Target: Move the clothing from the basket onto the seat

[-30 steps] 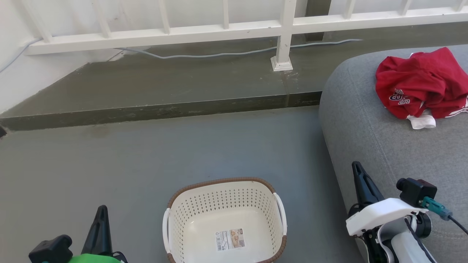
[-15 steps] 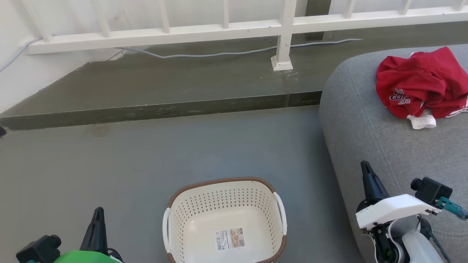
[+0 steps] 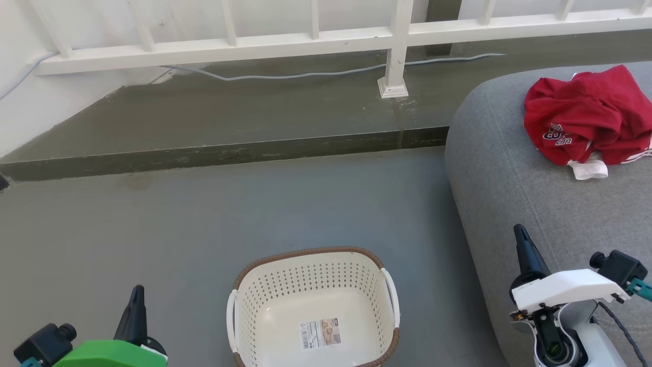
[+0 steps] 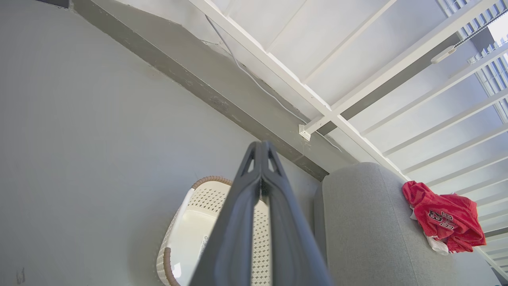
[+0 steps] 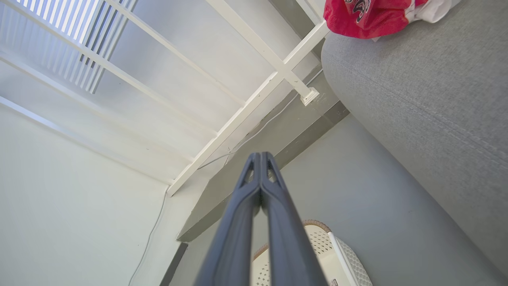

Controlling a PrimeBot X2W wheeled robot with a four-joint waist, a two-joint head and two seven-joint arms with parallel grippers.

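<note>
The red clothing (image 3: 586, 120) lies crumpled on the grey seat (image 3: 514, 193) at the right, with white lettering and a white tag showing; it also appears as clothing (image 4: 446, 220) and clothing (image 5: 369, 16) in the wrist views. The white basket (image 3: 244, 306) with a brown rim stands on the floor at bottom centre, holding nothing but a label sticker. My left gripper (image 3: 136, 293) is shut at the lower left, left of the basket. My right gripper (image 3: 519, 232) is shut at the lower right, over the seat's front edge. Both grippers, left (image 4: 260, 145) and right (image 5: 260, 155), hold nothing.
A raised dark step (image 3: 204, 153) crosses the floor behind the basket. A white railing (image 3: 316, 41) with a post (image 3: 393, 76) stands on it, and a grey cable (image 3: 285, 76) runs along its base. Bare grey floor (image 3: 204, 229) lies ahead.
Both arms have moved slightly apart in the head view, the right gripper shifting right. The clothing, basket and seat have not moved.
</note>
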